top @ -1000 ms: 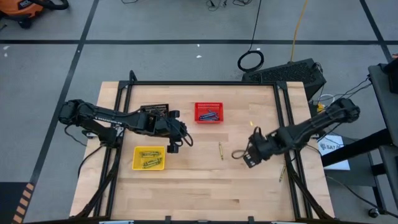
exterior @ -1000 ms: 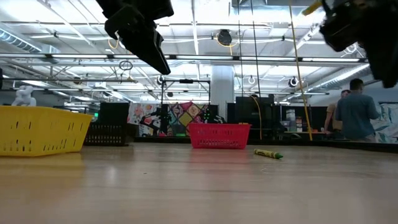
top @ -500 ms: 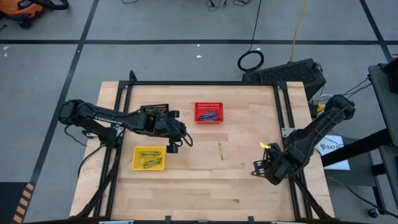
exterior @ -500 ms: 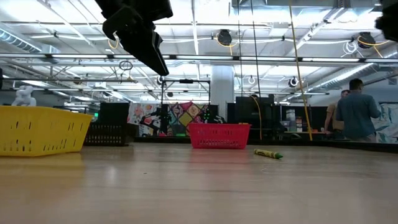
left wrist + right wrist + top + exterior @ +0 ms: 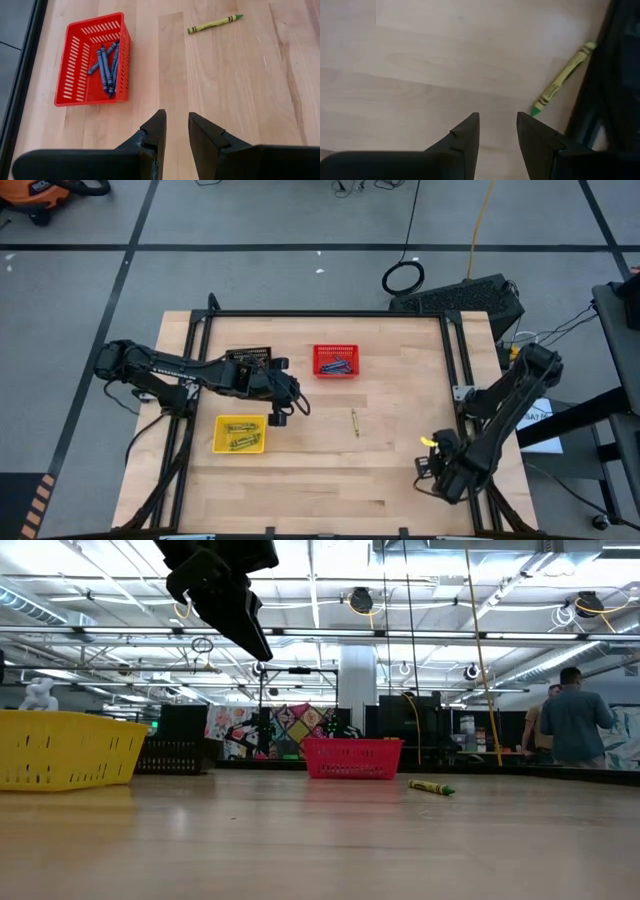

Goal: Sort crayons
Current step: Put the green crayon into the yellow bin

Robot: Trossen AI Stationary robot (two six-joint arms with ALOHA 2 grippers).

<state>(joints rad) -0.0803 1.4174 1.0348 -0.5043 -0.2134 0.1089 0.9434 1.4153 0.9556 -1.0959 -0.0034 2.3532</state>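
Wooden table (image 5: 300, 480) | yellow-green crayon (image 5: 215, 23) lying flat, paper-wrapped

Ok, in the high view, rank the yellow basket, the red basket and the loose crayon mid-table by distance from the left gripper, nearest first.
From the left gripper, open and empty above the table:
1. Yellow basket, just beside it, toward the table's front-left.
2. Red basket, farther back and to the right.
3. Loose crayon, to the right, mid-table.
The last two are close, so that order is less sure.
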